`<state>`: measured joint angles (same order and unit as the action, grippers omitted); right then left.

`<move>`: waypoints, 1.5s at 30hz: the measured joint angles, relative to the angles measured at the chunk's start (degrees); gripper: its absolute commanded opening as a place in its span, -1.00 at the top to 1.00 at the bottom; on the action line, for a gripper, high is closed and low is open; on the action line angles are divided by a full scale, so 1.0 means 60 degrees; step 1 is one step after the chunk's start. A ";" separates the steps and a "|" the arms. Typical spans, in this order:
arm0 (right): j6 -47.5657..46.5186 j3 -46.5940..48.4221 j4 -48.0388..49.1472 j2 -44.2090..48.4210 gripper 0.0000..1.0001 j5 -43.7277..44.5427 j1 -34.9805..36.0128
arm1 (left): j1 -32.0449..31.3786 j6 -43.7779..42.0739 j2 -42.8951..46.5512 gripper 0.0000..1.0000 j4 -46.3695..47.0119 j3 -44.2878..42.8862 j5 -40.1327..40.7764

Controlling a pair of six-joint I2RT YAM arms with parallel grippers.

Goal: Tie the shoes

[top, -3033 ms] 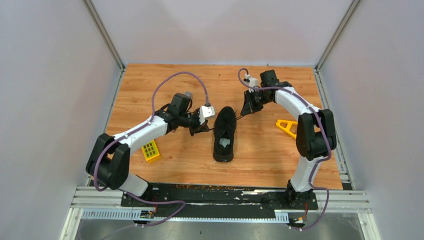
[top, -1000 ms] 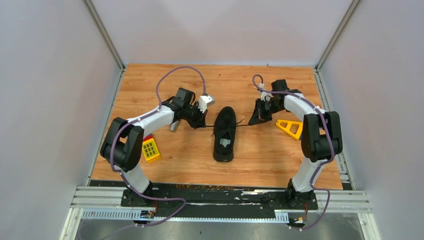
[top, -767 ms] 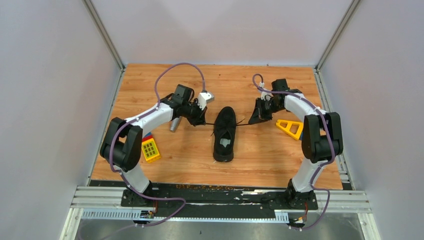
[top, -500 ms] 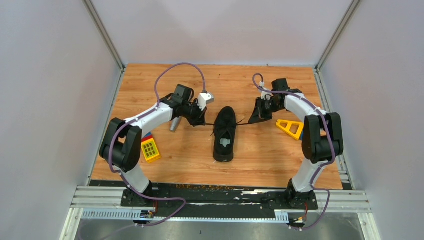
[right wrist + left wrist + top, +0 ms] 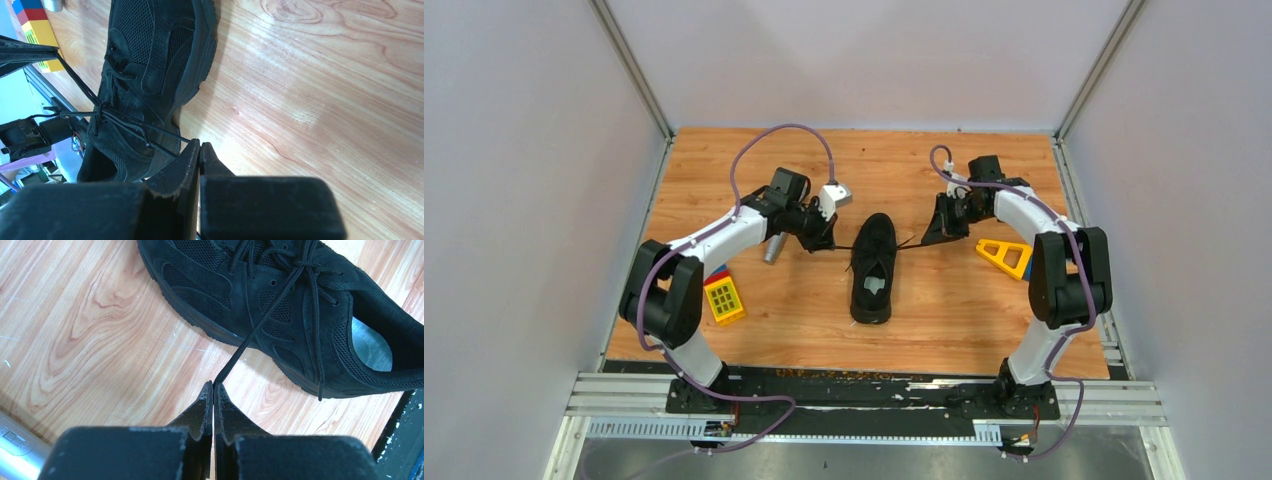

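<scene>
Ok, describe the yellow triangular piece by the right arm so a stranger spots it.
On the wooden table, look at the right side, beside the right arm. Right of the black sneaker lies a yellow wedge, flat and triangular. The only other yellow item, a gridded block, is boxy and sits far left.

The wooden desk (image 5: 944, 320) has a light brown grain with darker knots. On its left part lies a yellow block (image 5: 724, 300) with a green grid on top. Touching it at the far side is a red and blue piece (image 5: 717, 273). A silver cylinder (image 5: 773, 249) lies a little farther back, tilted. On the right part lies an orange-yellow triangular frame (image 5: 1002, 254), flat on the wood. Pale grey walls (image 5: 864, 60) stand around the desk.
</scene>
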<state>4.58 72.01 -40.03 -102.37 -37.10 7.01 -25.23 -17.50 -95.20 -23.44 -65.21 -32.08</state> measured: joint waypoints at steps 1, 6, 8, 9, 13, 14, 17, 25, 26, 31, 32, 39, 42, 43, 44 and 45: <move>0.0011 0.0000 0.0000 0.0026 1.00 0.0007 0.0000 | 0.0000 -0.0004 0.0007 1.00 -0.0004 0.0000 -0.0004; 0.0040 -0.0007 0.0007 0.0171 1.00 0.0062 0.0004 | 0.0000 -0.0135 0.0310 1.00 -0.0029 0.0004 -0.0007; 0.0044 -0.0025 0.0018 0.0222 1.00 0.0113 0.0007 | 0.0000 -0.0200 0.0474 1.00 -0.0058 0.0007 0.0000; 0.0047 -0.0047 0.0036 0.0237 1.00 0.0135 0.0007 | 0.0000 -0.0226 0.0546 1.00 -0.0058 0.0025 0.0000; 0.0047 -0.0142 0.0069 0.0284 1.00 0.0211 0.0011 | 0.0000 -0.0280 0.0681 1.00 -0.0058 0.0233 0.0004; 0.0047 -0.0160 0.0073 0.0284 1.00 0.0211 0.0011 | 0.0000 -0.0288 0.0681 1.00 -0.0058 0.0317 0.0000; 0.0047 -0.0160 0.0080 0.0288 1.00 0.0215 0.0015 | 0.0000 -0.0306 0.0681 1.00 -0.0062 0.0408 0.0004; 0.0044 -0.0160 0.0084 0.0291 1.00 0.0211 0.0015 | 0.0000 -0.0353 0.0688 1.00 -0.0044 0.0415 0.0007; 0.0047 -0.0160 0.0087 0.0295 1.00 0.0211 0.0015 | 0.0000 -0.0353 0.0688 1.00 -0.0047 0.0415 0.0007; 0.0044 -0.0160 0.0113 0.0393 1.00 0.0208 0.0015 | 0.0000 -0.0364 0.0688 1.00 -0.0047 0.0415 0.0007; 0.0044 -0.0160 0.0124 0.0415 1.00 0.0208 0.0015 | 0.0000 -0.0368 0.0688 1.00 -0.0047 0.0415 0.0011; 0.0044 -0.0160 0.0153 0.0455 1.00 0.0208 0.0015 | 0.0000 -0.0393 0.0688 1.00 -0.0047 0.0415 0.0015; 0.0044 -0.0160 0.0153 0.0455 1.00 0.0197 0.0015 | 0.0000 -0.0393 0.0688 1.00 -0.0047 0.0415 0.0011; 0.0044 -0.0160 0.0153 0.0455 1.00 0.0182 0.0015 | 0.0000 -0.0393 0.0688 1.00 -0.0047 0.0415 0.0015; 0.0044 -0.0160 0.0157 0.0455 1.00 0.0178 0.0015 | 0.0000 -0.0393 0.0688 1.00 -0.0047 0.0415 0.0015; 0.0044 -0.0160 0.0153 0.0455 1.00 0.0171 0.0015 | 0.0000 -0.0397 0.0688 1.00 -0.0051 0.0415 0.0018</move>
<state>4.84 71.05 -39.11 -99.63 -36.07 7.09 -25.23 -19.88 -91.07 -23.75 -62.72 -31.97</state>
